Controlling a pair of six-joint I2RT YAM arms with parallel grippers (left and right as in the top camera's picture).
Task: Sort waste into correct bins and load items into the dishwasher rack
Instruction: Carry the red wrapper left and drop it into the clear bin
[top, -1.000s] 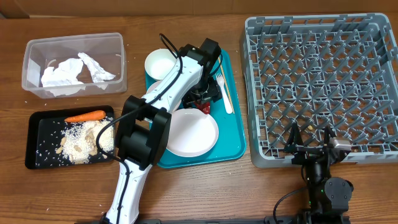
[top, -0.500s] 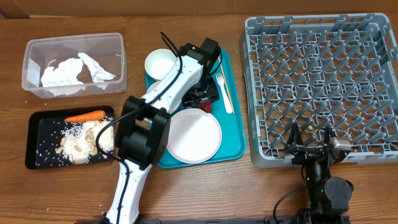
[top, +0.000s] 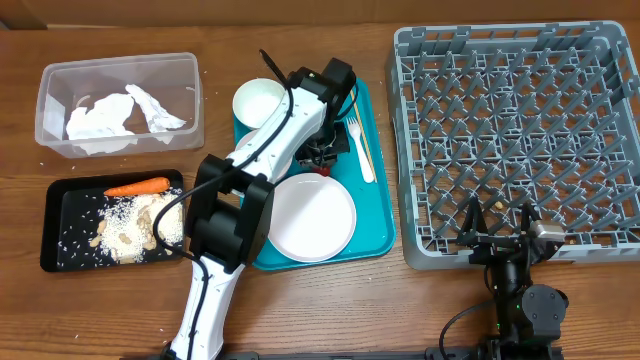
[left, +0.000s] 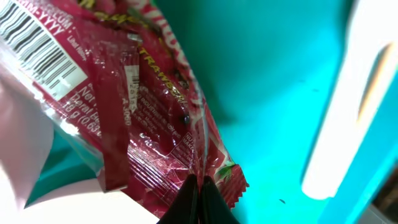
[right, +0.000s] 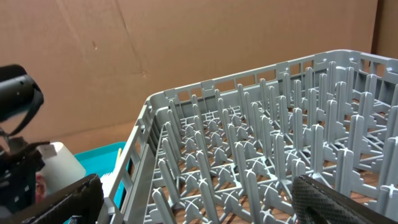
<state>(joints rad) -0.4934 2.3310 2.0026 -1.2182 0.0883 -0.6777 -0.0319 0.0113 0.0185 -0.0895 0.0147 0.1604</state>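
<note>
- The left gripper (left: 200, 198) pinches the red wrapper (left: 143, 106) at its crinkly edge, over the teal tray (left: 273, 74).
- The right gripper (right: 198, 202) gapes wide by the rack (right: 261, 149).
- The wrapper's top is cut off.

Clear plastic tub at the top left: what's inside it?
Inside the clear tub lie crumpled white napkins. Anything beneath the napkins is covered and cannot be seen.

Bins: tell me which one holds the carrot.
The black tray holds the carrot beside food scraps; the clear tub behind it holds only white napkins.
</note>
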